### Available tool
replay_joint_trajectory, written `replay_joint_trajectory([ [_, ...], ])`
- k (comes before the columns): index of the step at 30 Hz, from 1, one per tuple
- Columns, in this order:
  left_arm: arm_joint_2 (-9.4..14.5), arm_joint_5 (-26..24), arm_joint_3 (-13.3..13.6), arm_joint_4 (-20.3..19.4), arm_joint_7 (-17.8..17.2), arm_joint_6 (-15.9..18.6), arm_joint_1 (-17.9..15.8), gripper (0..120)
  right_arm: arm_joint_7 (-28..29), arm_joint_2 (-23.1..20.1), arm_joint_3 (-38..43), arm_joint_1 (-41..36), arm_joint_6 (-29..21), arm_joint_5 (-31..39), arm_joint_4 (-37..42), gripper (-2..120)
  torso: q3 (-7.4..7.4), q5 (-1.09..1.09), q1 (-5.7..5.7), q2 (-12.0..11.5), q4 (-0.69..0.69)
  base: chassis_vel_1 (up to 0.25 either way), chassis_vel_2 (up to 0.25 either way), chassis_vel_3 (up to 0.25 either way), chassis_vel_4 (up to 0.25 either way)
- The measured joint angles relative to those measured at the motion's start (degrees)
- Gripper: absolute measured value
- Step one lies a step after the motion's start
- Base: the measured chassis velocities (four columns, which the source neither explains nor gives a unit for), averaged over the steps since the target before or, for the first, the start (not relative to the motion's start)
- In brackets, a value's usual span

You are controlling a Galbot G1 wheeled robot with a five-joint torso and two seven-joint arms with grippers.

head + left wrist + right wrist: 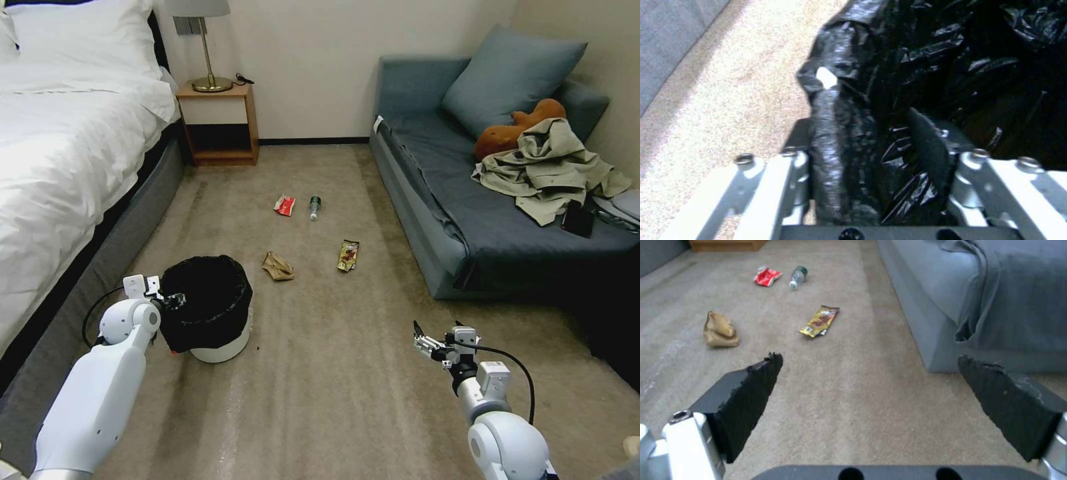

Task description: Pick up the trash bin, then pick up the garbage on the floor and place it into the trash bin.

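Beige carpet point(333, 373) between bed point(60, 153) and sofa point(467, 220). Left gripper point(871, 160) straddles the trash bin point(207, 313) rim, whether clamped unclear; right gripper point(871, 390) spread wide. Bin interior indiscernible.

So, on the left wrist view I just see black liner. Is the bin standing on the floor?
Observer: Yes, the trash bin stands upright on the carpet beside the bed, with the left gripper at its rim.
Operator: Where's the right gripper?
Observer: The right gripper hangs open above bare carpet, near the sofa.
Operator: Which litter lies nearest the bin?
Observer: The brown paper wad, just beyond it.
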Motion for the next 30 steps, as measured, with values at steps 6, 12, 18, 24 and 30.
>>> replay_joint_trajectory([
  [6,0.1,0.6,-1.1,-1.3,0.4,-0.8,1.5,21,0.0,0.0,-0.2,-0.2,0.0,0.0,0.2,100,0.0,-0.02,0.0,0.0,0.0,0.0,0.0,0.0,0.0],
  [12,0.2,0.8,-1.9,-3.1,0.8,-1.0,2.8,5,0.0,0.0,-0.5,-0.3,0.0,0.0,0.3,100,0.0,-0.04,0.0,0.0,-0.01,0.0,0.0,0.0,0.0],
  [18,0.5,1.7,-3.0,-5.7,1.9,-1.5,4.8,5,0.0,0.1,-0.8,-0.4,-0.1,-0.1,0.4,100,0.0,-0.03,0.0,0.0,-0.01,0.0,0.0,0.0,0.0],
  [24,0.3,2.4,-4.6,-8.0,1.8,-1.7,6.8,5,0.0,-0.2,-0.8,-1.1,0.0,0.0,0.9,100,0.0,-0.02,0.0,0.0,-0.01,0.0,0.0,0.0,0.0],
  [30,-0.4,9.3,-9.8,-10.6,1.8,-3.3,8.7,4,0.2,-0.8,-1.2,-1.7,-1.3,2.8,2.8,100,0.0,-0.02,0.0,0.0,0.0,0.0,0.0,0.0,0.0],
])
